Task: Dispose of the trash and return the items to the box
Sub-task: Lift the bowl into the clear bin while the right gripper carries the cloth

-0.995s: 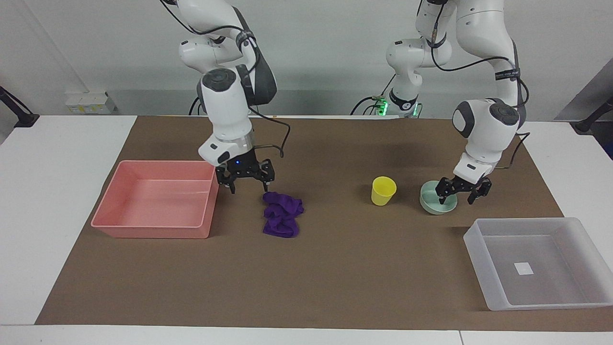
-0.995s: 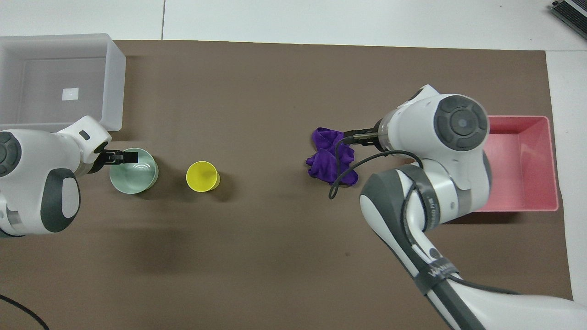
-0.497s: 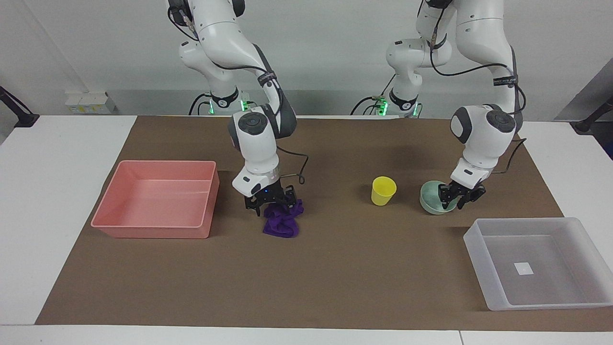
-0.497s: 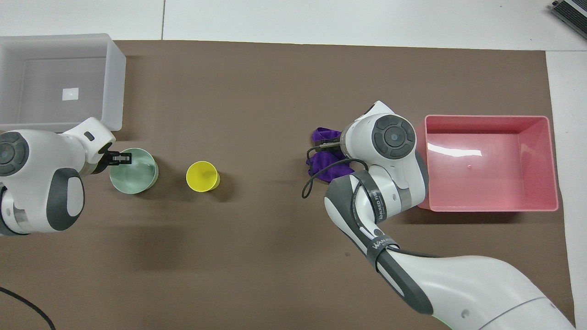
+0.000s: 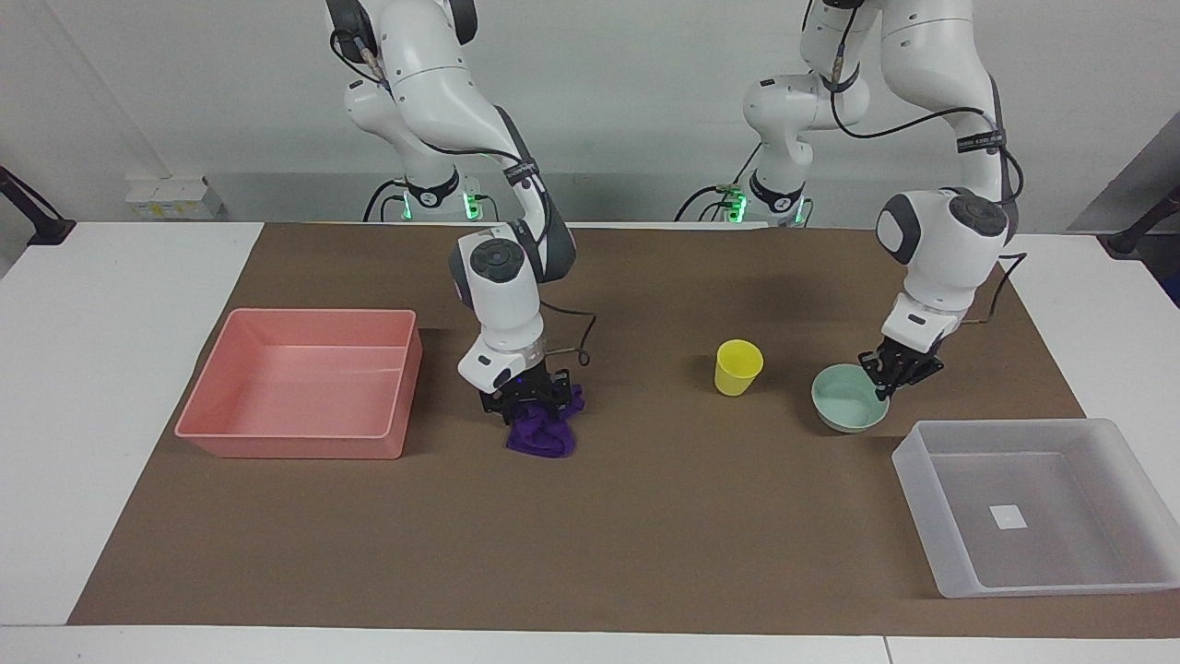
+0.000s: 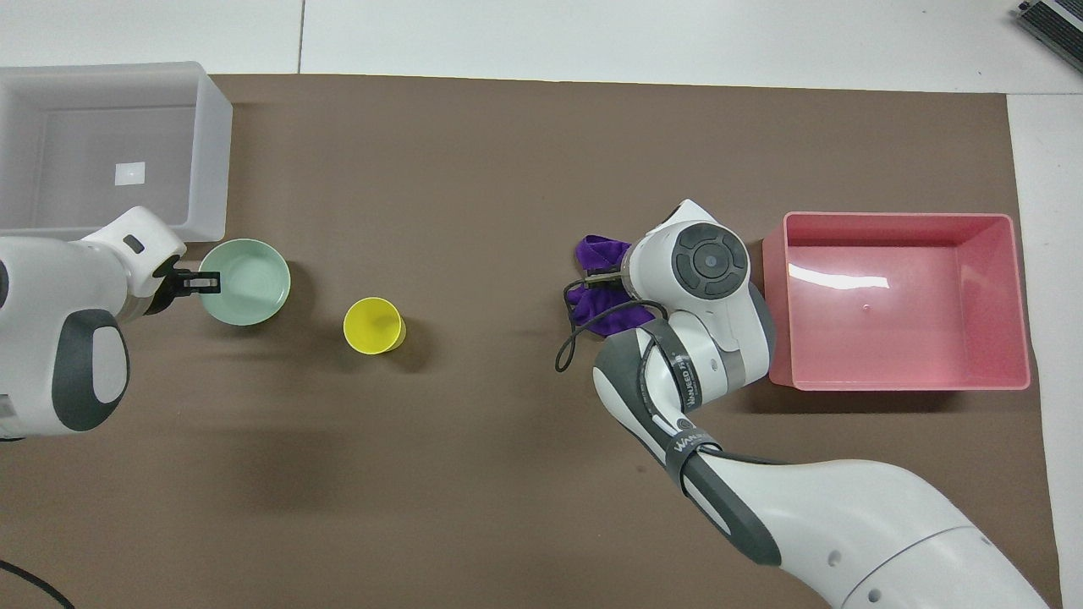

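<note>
Two claws — right (image 5: 532,398) on rag (image 5: 544,433), left (image 5: 892,374) gripping bowl (image 5: 846,411).

The only partly readable lettering is a white-on-black band wrapped around the right arm (image 6: 689,397), its words too small to make out.

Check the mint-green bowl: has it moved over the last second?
Yes. The bowl, gripped at its rim by the left gripper, has shifted away from the robots toward the translucent box, judged against the yellow cup.
</note>
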### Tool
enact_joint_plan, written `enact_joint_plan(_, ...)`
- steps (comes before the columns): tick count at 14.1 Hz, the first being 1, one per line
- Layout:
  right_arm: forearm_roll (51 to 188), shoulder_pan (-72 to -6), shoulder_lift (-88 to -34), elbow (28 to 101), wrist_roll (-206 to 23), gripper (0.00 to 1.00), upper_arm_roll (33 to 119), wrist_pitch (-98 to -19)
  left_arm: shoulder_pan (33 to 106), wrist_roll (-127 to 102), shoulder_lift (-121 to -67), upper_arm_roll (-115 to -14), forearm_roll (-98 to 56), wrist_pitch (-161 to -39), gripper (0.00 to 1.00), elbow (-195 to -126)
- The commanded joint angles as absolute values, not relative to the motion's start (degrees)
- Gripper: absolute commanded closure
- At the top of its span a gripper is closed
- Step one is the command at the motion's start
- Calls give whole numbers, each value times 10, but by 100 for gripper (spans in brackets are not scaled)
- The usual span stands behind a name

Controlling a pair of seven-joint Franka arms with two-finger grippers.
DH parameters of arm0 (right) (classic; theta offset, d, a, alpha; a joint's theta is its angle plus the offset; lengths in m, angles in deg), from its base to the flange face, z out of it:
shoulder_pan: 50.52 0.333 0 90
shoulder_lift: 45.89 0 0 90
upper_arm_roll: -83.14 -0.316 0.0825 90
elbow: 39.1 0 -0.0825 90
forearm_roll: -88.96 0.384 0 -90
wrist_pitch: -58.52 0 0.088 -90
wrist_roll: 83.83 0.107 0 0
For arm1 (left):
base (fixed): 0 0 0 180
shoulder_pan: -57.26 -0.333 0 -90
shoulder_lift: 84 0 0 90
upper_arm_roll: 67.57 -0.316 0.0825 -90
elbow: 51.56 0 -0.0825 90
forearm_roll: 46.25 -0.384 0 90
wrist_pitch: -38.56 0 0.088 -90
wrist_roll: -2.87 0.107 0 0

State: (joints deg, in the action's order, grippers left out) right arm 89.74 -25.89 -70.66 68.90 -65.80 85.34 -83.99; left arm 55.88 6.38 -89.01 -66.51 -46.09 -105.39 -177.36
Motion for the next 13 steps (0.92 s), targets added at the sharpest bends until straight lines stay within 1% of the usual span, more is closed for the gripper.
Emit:
enact_joint_plan(1,906,-260,-696,701,-616,100,850,-844,549,61,-862,-662,-470,-1000,100,-1745)
enact_joint_plan(4,905,-251,-690,694,-567,100,849,-838,534,62,-881,-662,-470,-959,100,-1664)
enact_joint_plan(6,905,-252,-664,693,-562,100,849,-810,509,67,-910,-661,-470,-958,100,-1608)
enact_joint_plan(7,905,-254,-644,693,-561,100,850,-794,504,67,-932,-661,-470,-955,100,-1577)
enact_joint_plan(9,905,-260,-594,693,-561,100,850,-749,480,69,-986,-661,-470,-941,100,-1491)
enact_joint_plan(12,905,-263,-530,688,-561,100,861,-681,459,68,-1076,-661,-469,-892,100,-1353)
enact_joint_plan(13,905,-276,-513,681,-563,100,862,-662,449,68,-1106,-661,-469,-889,100,-1315)
